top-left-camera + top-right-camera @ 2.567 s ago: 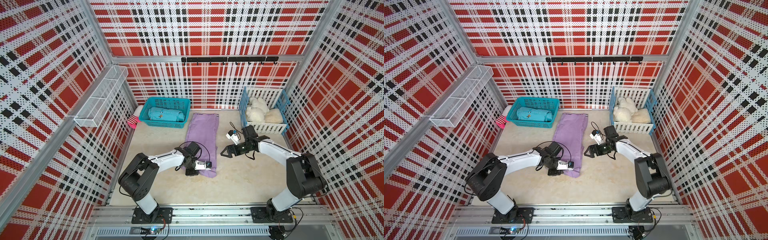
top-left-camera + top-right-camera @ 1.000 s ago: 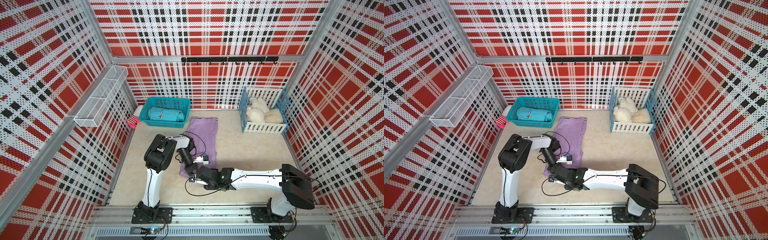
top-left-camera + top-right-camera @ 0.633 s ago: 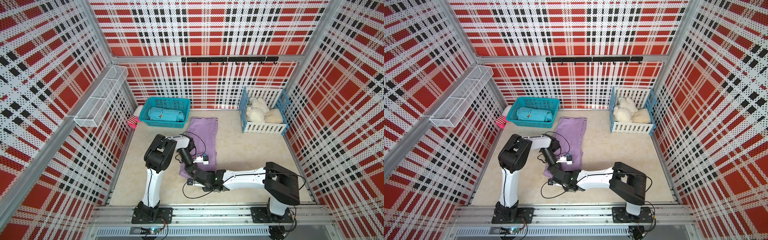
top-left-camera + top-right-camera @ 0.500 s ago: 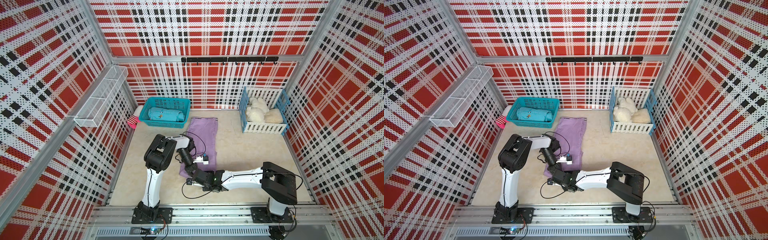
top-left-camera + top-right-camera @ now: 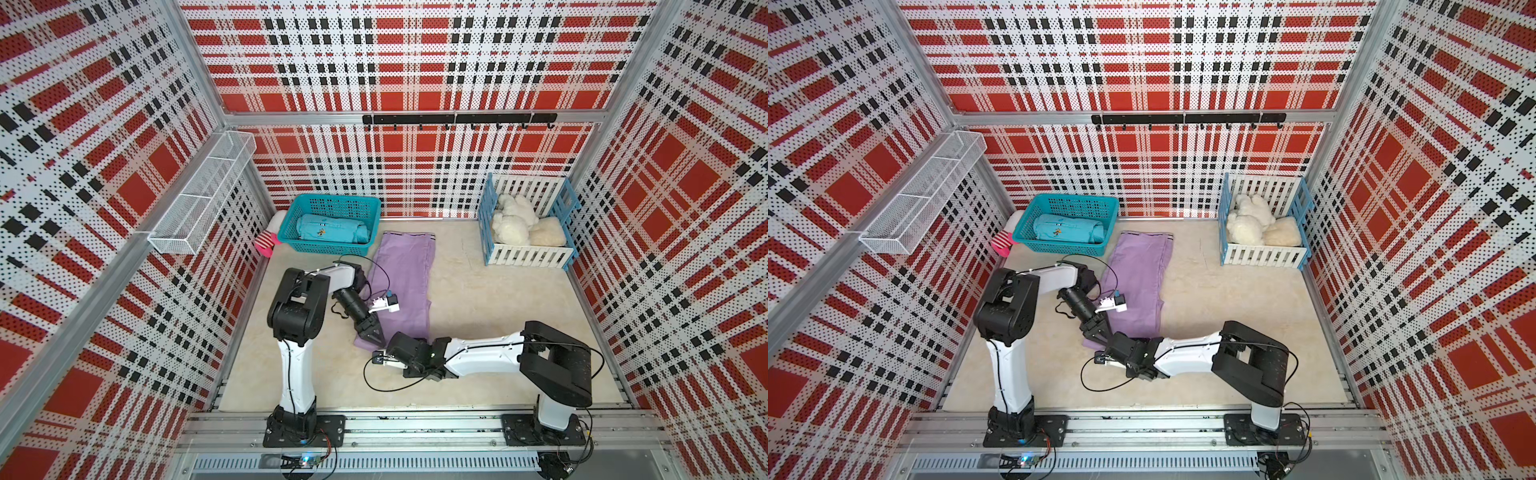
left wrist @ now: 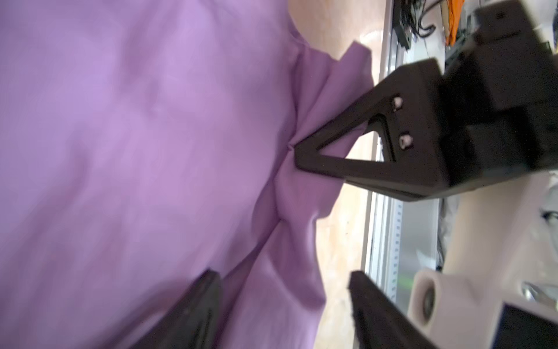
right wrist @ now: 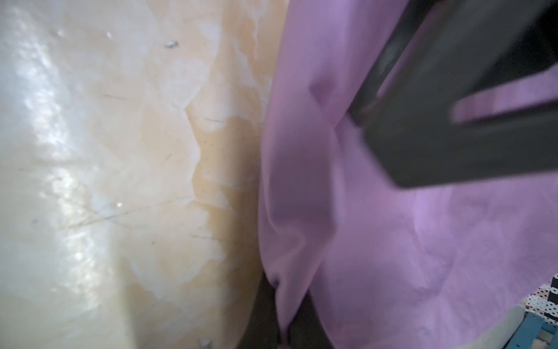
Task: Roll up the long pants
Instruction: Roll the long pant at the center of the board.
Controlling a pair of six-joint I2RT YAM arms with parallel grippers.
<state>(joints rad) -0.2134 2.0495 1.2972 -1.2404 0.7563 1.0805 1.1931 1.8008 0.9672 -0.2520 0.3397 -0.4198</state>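
Right tool (image 5: 383,340) is now biting down on the near hem of the long pants (image 5: 405,282): its jaws, open a second ago, are pressing together on a pinch of lilac cloth. Left tool (image 5: 374,332), clamped on that same hem until a moment ago, is now standing wide open and gripping nothing, one finger hovering over the cloth and its partner over the bare table (image 5: 478,299). Both are crowding the 6 o'clock end of the garment.

The hem is changing hands, then. I am reading this as the set-up for the first turn: with one corner being held, the freed tool is probably getting ready to take a fresh hold further along the hem, so that both can start curling it toward 12 o'clock. No roll is forming yet.

At the pinch the thin cloth is gathering into soft creases that are fanning out from the closed jaws, and a loose corner is poking out toward 7 o'clock. Beyond that, the pants are lying flat as one long narrow strip, running from 6 toward 12 o'clock a little to the 9 o'clock side of the table's middle, lightly wrinkled. Farthest away, the striped waistband (image 5: 409,235) is resting flat near the back wall, just beside the teal basket (image 5: 324,248) at 11 o'clock.
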